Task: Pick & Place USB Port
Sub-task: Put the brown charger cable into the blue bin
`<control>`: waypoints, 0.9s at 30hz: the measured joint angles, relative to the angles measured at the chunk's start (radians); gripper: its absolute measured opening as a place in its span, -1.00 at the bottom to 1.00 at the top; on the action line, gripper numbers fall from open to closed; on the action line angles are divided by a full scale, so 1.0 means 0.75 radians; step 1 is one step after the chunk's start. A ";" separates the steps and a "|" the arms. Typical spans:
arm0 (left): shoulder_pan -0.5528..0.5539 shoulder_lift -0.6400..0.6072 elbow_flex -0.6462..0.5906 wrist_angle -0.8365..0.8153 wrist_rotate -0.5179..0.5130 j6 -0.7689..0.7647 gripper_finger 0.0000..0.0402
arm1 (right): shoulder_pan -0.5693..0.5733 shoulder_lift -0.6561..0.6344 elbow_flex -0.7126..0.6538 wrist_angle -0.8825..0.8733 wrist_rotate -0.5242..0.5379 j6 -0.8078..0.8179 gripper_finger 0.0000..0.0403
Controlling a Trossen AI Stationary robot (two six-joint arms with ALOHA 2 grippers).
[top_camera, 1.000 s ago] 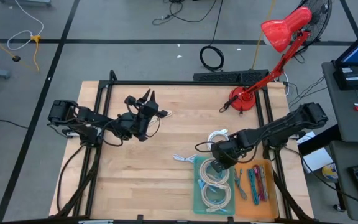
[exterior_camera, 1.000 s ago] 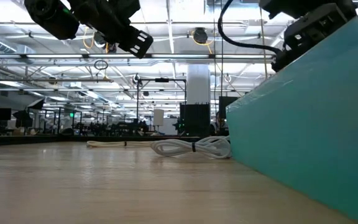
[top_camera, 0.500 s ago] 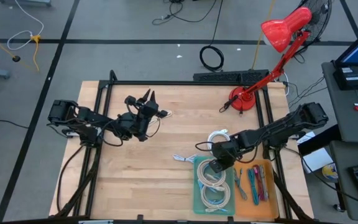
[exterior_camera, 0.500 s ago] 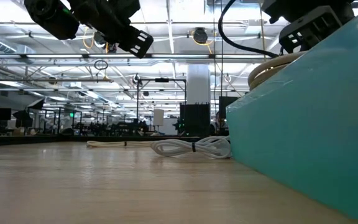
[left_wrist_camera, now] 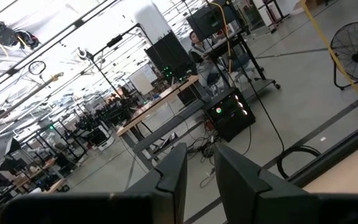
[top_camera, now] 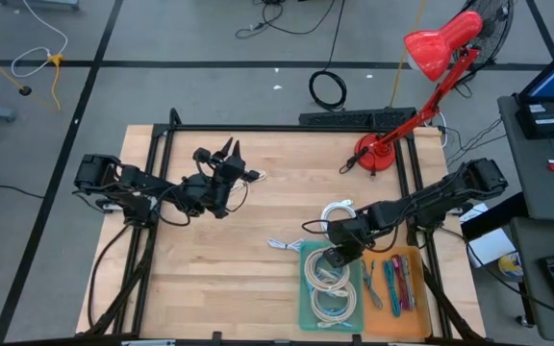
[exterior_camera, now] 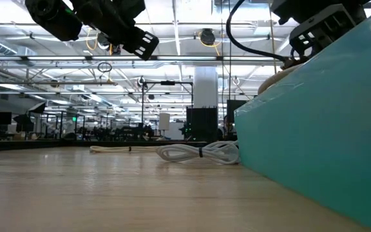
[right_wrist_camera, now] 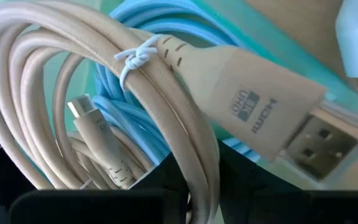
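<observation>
A beige coiled cable (right_wrist_camera: pixel 55 74), tied with a thin twist and ending in a flat HDMI plug (right_wrist_camera: pixel 253 106), fills the right wrist view. My right gripper (top_camera: pixel 339 252) is shut on it over the far end of the teal tray (top_camera: pixel 306 306). In the low view the coil (exterior_camera: pixel 281 76) peeks above the tray wall (exterior_camera: pixel 321 129). A light blue coil (right_wrist_camera: pixel 135 37) lies beneath it in the tray. My left gripper (top_camera: pixel 231 149) hangs open and raised above the table's far left part, touching nothing. My right gripper pinches several strands of the beige coil (right_wrist_camera: pixel 194 168) between its two fingers, coming slanting down from above. The coil's loops and the HDMI plug stick out ahead of the fingers. The coil is raised near the tray's rim; whether its lower part rests on the blue coil cannot be told.
A white cable bundle (top_camera: pixel 338 210) lies on the table just beyond the tray, and a small pale cable (top_camera: pixel 282 245) lies left of it. An orange tray (top_camera: pixel 414 308) with coloured cables sits right of the teal one. A red desk lamp (top_camera: pixel 421 67) stands at the far right.
My right gripper has shifted a little toward the near edge over the teal tray. In the low view the beige coil has come up into sight above the tray's wall, then sunk slightly.
</observation>
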 joint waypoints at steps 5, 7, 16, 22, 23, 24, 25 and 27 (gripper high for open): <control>0.000 0.000 0.000 0.000 0.002 0.001 -0.58 | -0.001 0.000 0.000 0.095 -0.048 -0.007 -0.77; 0.000 0.000 0.000 0.000 0.008 0.003 -0.58 | -0.001 0.000 0.000 0.144 -0.080 -0.006 -0.74; 0.000 0.000 0.000 0.000 0.031 0.005 -0.58 | -0.004 -0.001 0.000 0.181 -0.109 0.019 -0.54; -0.001 0.000 0.000 0.000 0.032 0.017 -0.58 | -0.038 -0.001 0.000 0.181 -0.106 0.005 -0.38; -0.001 0.000 0.000 0.000 0.032 0.019 -0.58 | -0.047 -0.001 0.000 0.181 -0.106 -0.004 -0.35; -0.001 0.000 0.000 0.000 0.032 0.020 -0.58 | -0.057 -0.001 0.000 0.181 -0.106 -0.013 -0.32; -0.001 0.000 0.000 0.000 0.032 0.020 -0.58 | -0.066 -0.001 0.001 0.181 -0.107 -0.016 -0.30; -0.001 0.000 0.000 0.000 0.033 0.026 -0.58 | -0.087 -0.003 0.001 0.181 -0.107 -0.026 -0.25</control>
